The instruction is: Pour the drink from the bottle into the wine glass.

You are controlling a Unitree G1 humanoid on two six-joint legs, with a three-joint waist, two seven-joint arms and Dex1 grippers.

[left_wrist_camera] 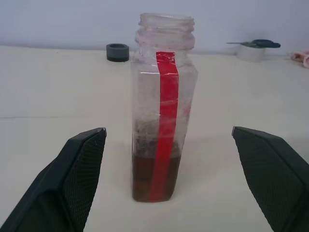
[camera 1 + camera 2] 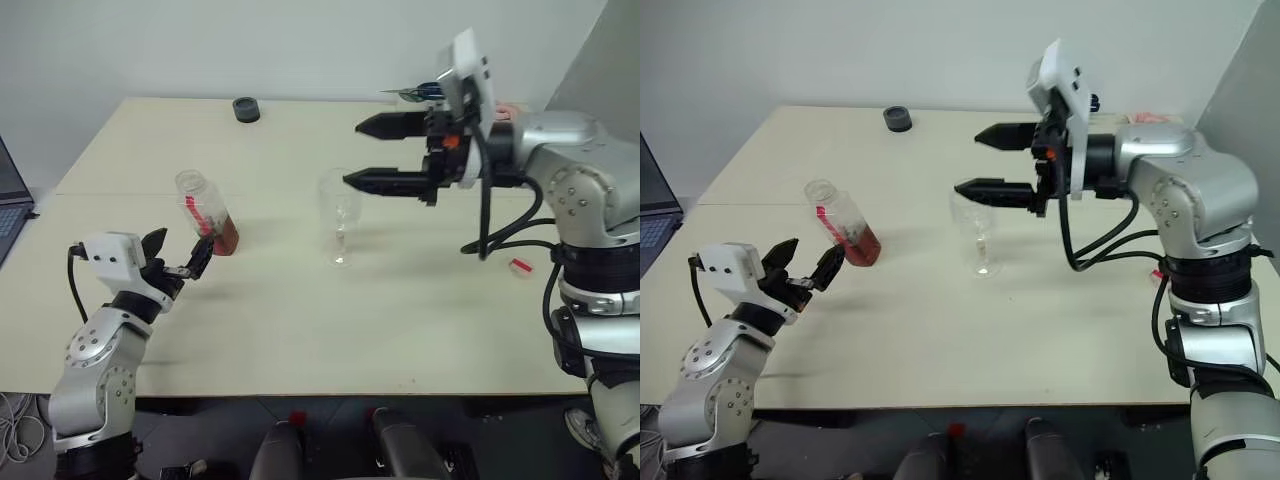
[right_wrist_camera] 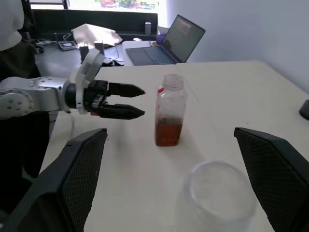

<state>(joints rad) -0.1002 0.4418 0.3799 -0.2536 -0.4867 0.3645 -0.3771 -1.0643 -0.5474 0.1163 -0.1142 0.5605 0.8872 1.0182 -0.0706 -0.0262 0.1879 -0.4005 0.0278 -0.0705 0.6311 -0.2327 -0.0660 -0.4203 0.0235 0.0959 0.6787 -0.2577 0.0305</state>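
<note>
A laptop (image 2: pixel 12 200) is cut off by the frame's left edge, only a sliver of keyboard and screen on show. Upper right of the frame, the right gripper's (image 2: pixel 380 152) arm hides most of a blue-handled item (image 2: pixel 420 92) at the surface's (image 2: pixel 300 320) far edge; what it is cannot be told. A small red-and-white scrap (image 2: pixel 520 265) at right is too small to identify. The wine glass's (image 3: pixel 219 200) lower part runs off the wrist view's bottom edge.

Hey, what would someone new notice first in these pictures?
The uncapped bottle with red strip and brownish drink at its bottom, standing just ahead of the open left gripper. Then the empty wine glass mid-table, with the open right gripper raised above it.
</note>
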